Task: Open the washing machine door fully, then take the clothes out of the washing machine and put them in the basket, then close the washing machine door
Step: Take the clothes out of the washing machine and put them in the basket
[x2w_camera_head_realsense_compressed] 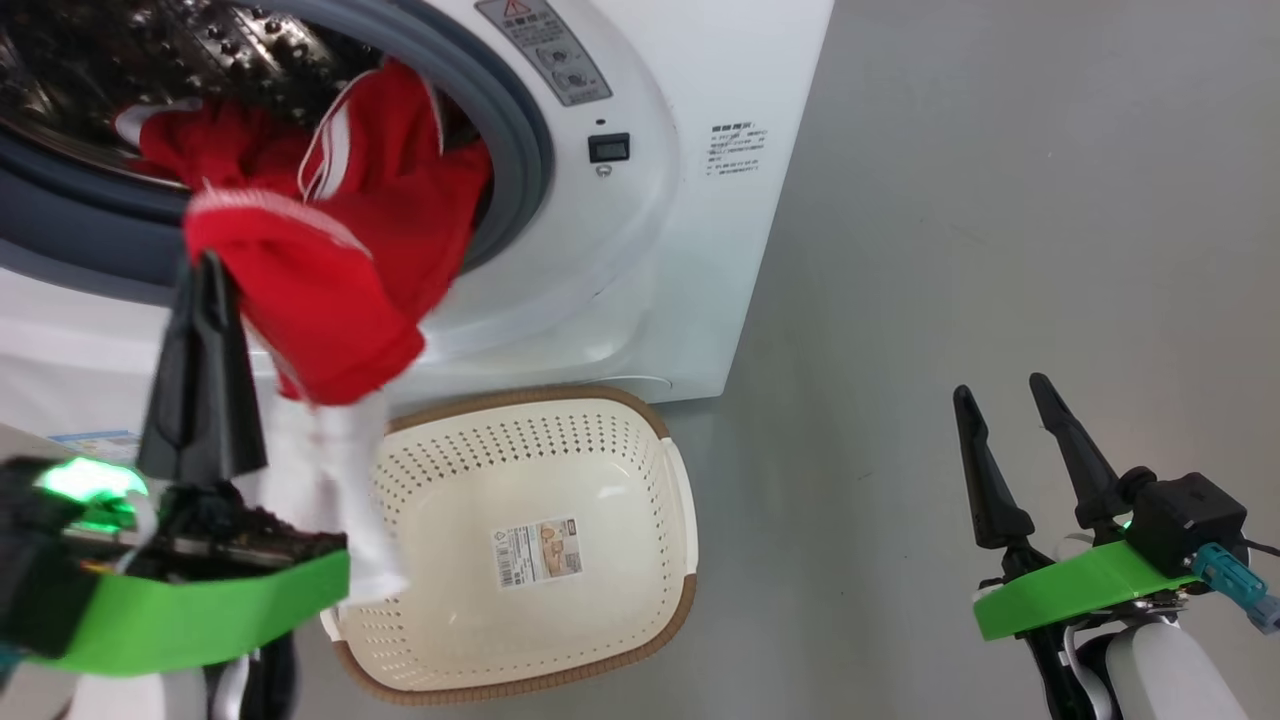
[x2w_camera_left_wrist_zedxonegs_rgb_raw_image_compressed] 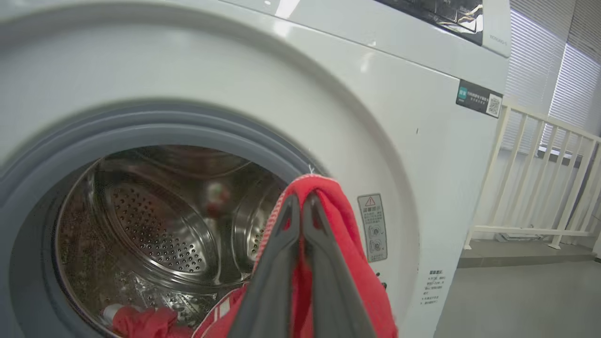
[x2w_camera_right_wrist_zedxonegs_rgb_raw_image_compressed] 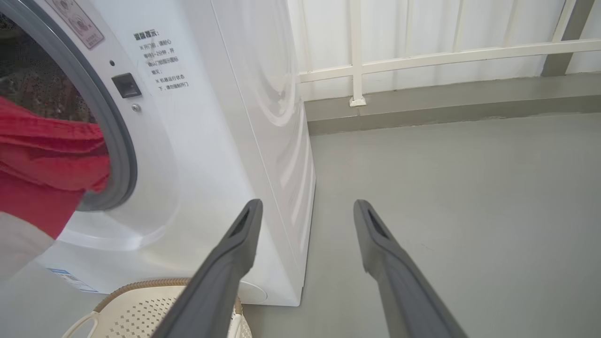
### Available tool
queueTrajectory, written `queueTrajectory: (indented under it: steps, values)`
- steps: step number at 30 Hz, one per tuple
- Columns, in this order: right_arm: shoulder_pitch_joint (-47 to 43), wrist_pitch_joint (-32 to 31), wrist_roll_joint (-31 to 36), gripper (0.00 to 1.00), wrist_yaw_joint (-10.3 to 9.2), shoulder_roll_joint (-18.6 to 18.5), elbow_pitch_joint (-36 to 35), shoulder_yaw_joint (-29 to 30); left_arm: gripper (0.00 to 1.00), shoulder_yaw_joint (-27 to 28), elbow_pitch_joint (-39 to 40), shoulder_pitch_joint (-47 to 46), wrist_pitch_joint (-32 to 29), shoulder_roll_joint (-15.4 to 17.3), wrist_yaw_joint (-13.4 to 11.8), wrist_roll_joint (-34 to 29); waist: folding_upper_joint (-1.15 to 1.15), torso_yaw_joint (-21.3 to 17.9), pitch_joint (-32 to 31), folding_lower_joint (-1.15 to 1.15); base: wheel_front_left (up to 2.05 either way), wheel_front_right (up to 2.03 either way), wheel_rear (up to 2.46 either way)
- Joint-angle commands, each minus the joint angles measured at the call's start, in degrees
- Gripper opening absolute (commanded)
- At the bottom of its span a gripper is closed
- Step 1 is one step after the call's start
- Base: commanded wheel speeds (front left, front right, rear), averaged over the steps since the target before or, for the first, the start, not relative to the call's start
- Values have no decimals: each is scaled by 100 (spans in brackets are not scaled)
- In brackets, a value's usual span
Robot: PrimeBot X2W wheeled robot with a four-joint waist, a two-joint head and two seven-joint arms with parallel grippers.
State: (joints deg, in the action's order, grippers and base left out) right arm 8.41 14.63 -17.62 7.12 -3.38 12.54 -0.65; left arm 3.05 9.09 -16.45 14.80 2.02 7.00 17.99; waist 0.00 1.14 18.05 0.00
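Left gripper [x2w_camera_head_realsense_compressed: 207, 268] at left of the head view is pinching the red clothes [x2w_camera_head_realsense_compressed: 330, 260], its 2 fingers pressed together on the fabric. Clothes are hanging out of the washing machine [x2w_camera_head_realsense_compressed: 690, 230] at upper left, pale part drooping over the left edge of the basket [x2w_camera_head_realsense_compressed: 560, 400]. Basket is sitting on the floor [x2w_camera_head_realsense_compressed: 1000, 200] at bottom centre, just beside the machine front. Right gripper [x2w_camera_head_realsense_compressed: 1000, 388] is hovering at lower right, jaws spread, well apart from the clothes.

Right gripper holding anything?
No, the right gripper is open, its fingers apart with nothing between them.
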Motion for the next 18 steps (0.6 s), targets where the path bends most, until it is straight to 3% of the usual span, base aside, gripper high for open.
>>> queueTrajectory:
  steps: [1, 9, 18]
  values:
    - [10, 37, 7, 100, 36, -39, -143, -114, 0, 147, 66, 89, 19, 87, -37, 29, 0, -11, 8, 0, 0, 0, 0]
    - [124, 37, -9, 100, 36, -20, -159, -179, 0, 106, -1345, 198, 19, 87, 8, 239, 0, -109, 203, 0, 0, 0, 0]
    - [217, 37, -17, 100, 36, 10, -196, -195, 0, -223, -2906, -72, 19, 87, 45, 71, 0, -255, 551, 0, 0, 0, 0]
